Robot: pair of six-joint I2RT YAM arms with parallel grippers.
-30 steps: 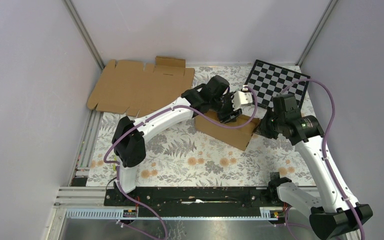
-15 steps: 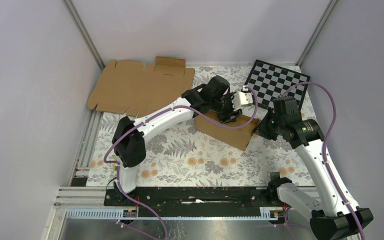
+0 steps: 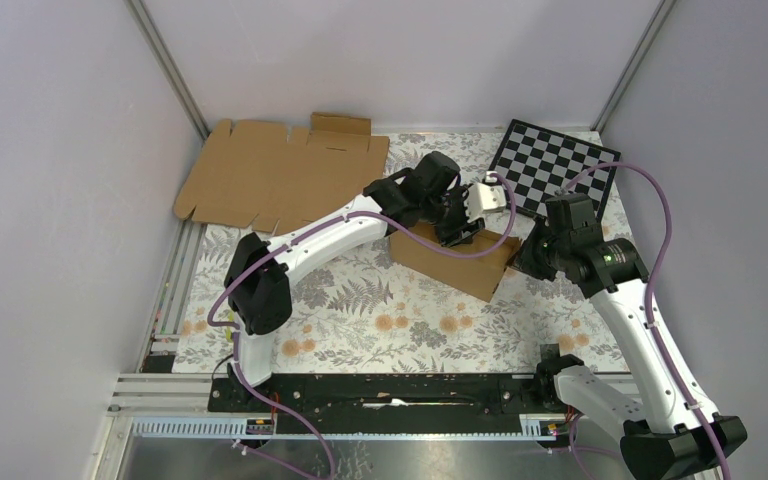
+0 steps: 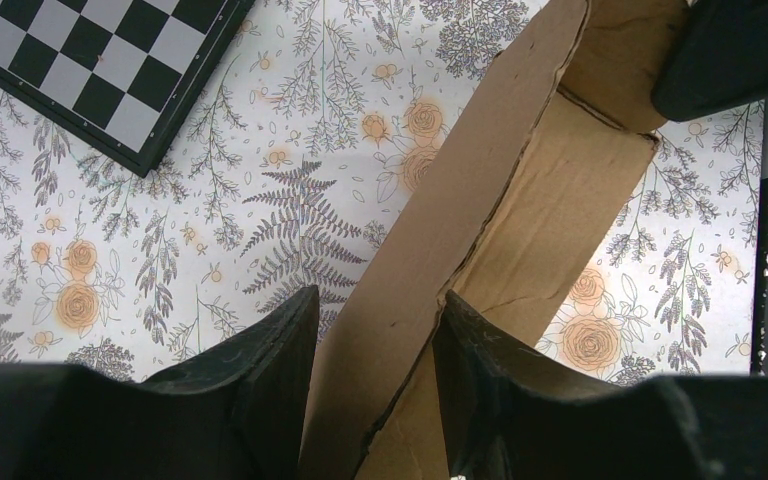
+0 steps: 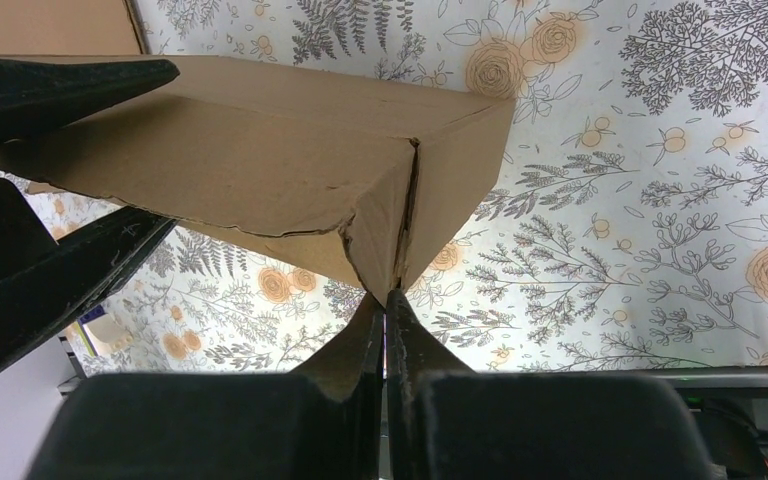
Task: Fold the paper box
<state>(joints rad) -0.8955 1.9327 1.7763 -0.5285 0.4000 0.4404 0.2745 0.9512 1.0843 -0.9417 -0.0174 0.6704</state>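
**Half-folded paper box (image 3: 452, 262) pinched at one wall, prodded at one corner**

Held partly formed above the floral cloth (image 3: 360, 310), directly between the two claws, with long walls raised and one end corner drawn together along a rough, creased seam. Judged roughly midway: shape there, corner not yet flush.

Gripped by the left claw (image 4: 375, 310) across one raised wall, one finger on each face of what looks like a doubled-over panel. Probably held this way to keep that wall upright and to stop the whole piece shifting under a push from the other side.

Met at the end corner by the right claw (image 5: 385, 300), clenched tight with nothing between its fingers, tips right at the foot of the corner seam. Likely serving as a blunt pusher, to press the end flap home against the steady hold opposite. Worth minding: a ragged crease beside that seam, apt to buckle under a hard shove.

Further out, beyond the right claw: checkerboard (image 3: 555, 168), flat on the cloth and clear of the box. Well apart on the left claw's side, near the back corner: flat cardboard sheet (image 3: 280, 175), unfolded and untouched.
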